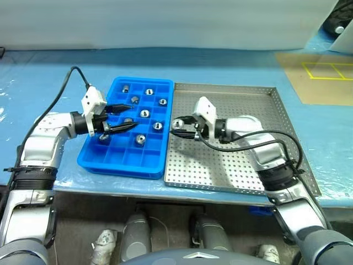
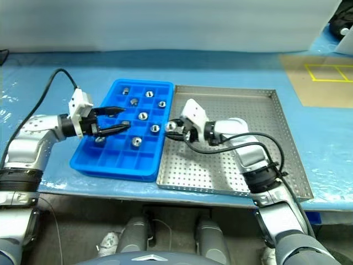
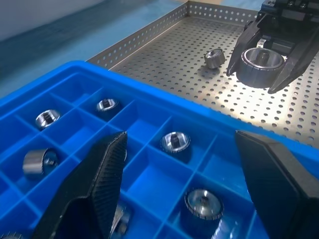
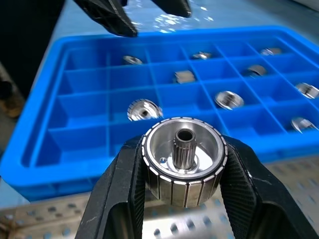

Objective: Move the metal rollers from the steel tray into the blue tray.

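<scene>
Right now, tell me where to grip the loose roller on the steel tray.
Take the roller across its round outer wall, coming down from above. It lies alone on the steel tray, seemingly tipped on its side, so nothing blocks either flank.

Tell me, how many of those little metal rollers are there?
11 metal rollers: nine in the blue tray, a held roller in the right gripper, a loose roller on the steel tray; others may be hidden.
</scene>
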`<state>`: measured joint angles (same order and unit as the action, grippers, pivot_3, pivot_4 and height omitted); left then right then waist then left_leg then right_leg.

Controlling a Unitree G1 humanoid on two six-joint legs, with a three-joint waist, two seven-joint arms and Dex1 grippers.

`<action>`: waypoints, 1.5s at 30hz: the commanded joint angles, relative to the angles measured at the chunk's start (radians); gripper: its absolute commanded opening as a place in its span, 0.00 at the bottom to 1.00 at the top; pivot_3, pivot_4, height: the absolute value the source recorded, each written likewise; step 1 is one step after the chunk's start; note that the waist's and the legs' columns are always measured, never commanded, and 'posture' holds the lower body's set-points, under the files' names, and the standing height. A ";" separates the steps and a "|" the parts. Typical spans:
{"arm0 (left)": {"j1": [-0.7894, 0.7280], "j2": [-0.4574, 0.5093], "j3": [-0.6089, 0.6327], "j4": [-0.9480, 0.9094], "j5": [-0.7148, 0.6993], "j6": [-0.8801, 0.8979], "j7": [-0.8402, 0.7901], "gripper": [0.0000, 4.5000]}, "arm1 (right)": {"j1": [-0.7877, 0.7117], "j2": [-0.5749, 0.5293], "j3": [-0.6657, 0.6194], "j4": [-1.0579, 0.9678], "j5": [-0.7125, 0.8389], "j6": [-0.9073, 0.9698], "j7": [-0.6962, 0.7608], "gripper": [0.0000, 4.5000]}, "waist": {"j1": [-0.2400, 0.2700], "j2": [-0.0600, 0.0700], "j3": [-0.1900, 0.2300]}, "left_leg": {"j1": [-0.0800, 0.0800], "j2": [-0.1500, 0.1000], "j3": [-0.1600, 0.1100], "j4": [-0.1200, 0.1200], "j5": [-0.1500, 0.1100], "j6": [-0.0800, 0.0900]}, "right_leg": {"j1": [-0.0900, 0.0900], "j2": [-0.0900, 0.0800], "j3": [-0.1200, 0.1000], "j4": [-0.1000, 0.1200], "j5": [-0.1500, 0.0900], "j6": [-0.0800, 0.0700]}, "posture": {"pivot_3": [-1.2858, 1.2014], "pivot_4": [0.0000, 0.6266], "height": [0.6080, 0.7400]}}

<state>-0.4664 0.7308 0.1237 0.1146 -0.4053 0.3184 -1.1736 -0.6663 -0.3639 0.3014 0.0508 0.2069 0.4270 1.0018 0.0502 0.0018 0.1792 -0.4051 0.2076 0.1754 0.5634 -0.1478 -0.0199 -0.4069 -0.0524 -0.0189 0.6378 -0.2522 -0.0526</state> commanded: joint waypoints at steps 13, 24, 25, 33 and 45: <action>0.317 0.076 0.241 -0.385 -0.135 0.163 0.174 0.81 | -0.178 0.263 0.089 0.357 -0.070 -0.249 0.058 0.37 | 0.069 -0.001 0.001 | -0.001 0.000 -0.004 -0.002 0.001 -0.002 | -0.001 -0.003 -0.004 0.001 -0.001 0.000 | 0.63 0.24 1.00; 0.333 0.079 0.272 -0.395 -0.161 0.170 0.229 0.81 | -0.215 0.387 0.091 0.521 -0.126 -0.338 0.048 0.37 | 0.101 -0.002 0.001 | -0.004 -0.001 -0.008 -0.003 0.002 -0.003 | -0.003 -0.004 -0.004 0.001 -0.003 0.000 | 0.64 0.24 1.00; 0.332 0.080 0.266 -0.390 -0.158 0.165 0.228 0.81 | -0.208 0.389 0.095 0.522 -0.132 -0.337 0.050 0.37 | 0.101 -0.002 0.001 | -0.004 0.000 -0.009 -0.003 0.002 -0.003 | -0.003 -0.003 -0.004 0.001 -0.003 0.000 | 0.64 0.24 1.00; 0.279 0.063 0.205 -0.358 -0.145 0.147 0.224 0.81 | -0.181 0.420 0.076 0.497 -0.114 -0.268 0.044 0.37 | 0.101 -0.002 0.000 | -0.004 -0.001 -0.011 -0.003 0.003 -0.005 | -0.004 -0.003 -0.004 0.002 -0.003 0.000 | 0.62 0.24 1.00; 0.214 0.057 0.140 -0.303 -0.140 0.129 0.201 0.81 | -0.184 0.398 0.051 0.489 -0.144 -0.261 -0.028 0.99 | 0.100 -0.002 0.000 | -0.004 -0.001 -0.012 -0.003 0.006 -0.010 | -0.004 -0.003 -0.004 0.002 -0.003 0.000 | 0.60 0.24 1.00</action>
<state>-0.2332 0.7837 0.2631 -0.1884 -0.5451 0.4673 -0.9615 -0.8397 0.0410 0.3825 0.5799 0.0588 0.1827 0.9861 0.1498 0.0000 0.1796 -0.4091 0.2069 0.1639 0.5603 -0.1420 -0.0300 -0.4109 -0.0556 -0.0231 0.6401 -0.2548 -0.0521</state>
